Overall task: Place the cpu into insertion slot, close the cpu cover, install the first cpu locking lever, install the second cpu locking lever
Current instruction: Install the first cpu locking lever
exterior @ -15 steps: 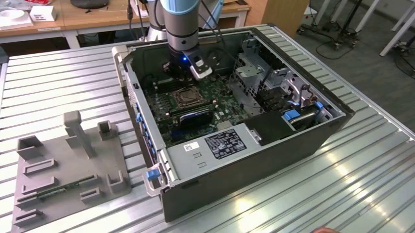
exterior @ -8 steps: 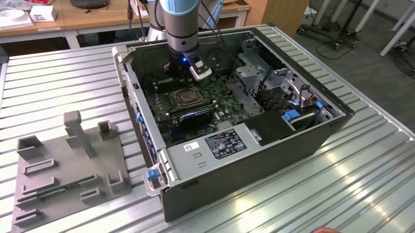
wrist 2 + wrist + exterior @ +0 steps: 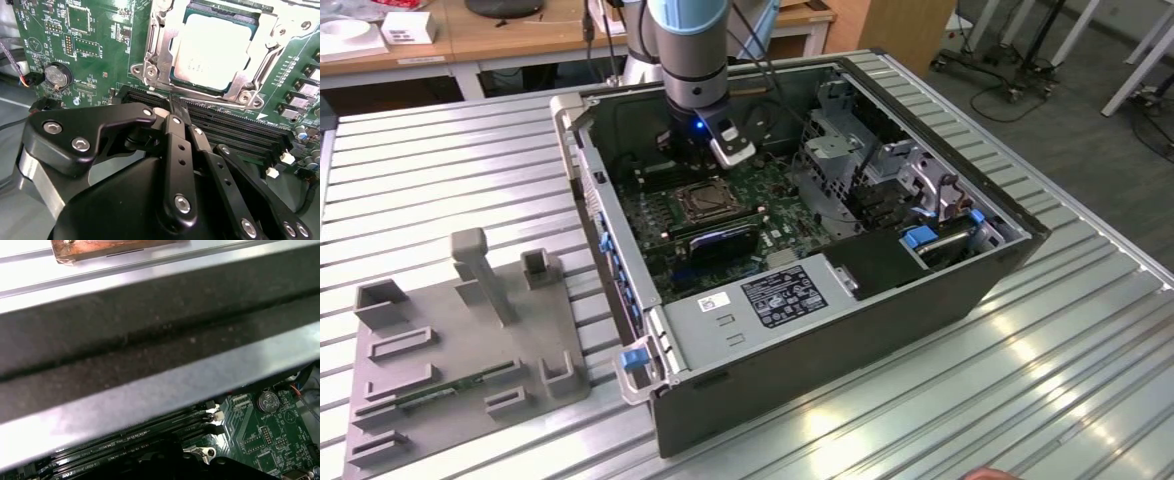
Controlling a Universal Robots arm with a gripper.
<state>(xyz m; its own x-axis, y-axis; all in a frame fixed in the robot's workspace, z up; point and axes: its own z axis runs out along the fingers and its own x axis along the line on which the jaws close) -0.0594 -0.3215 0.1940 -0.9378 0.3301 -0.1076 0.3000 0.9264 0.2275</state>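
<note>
Already the chip [image 3: 215, 47] is laid flat in its socket, and the metal cover [image 3: 156, 47] is folded down around it, so that the chip is kept in place. The gripper [image 3: 172, 106] is held with fingers together and nothing between them, its tips pointed at the cover's near edge, just beside the memory slots [image 3: 240, 127]. The arm [image 3: 691, 50] is stood nearly upright over the open computer case [image 3: 881, 340].

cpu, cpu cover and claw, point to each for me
cpu [image 3: 212, 50], second wrist view, middle of its metal top
cpu cover [image 3: 257, 52], second wrist view, frame strip beside the chip
claw [image 3: 172, 107], second wrist view, between its fingertips
</note>
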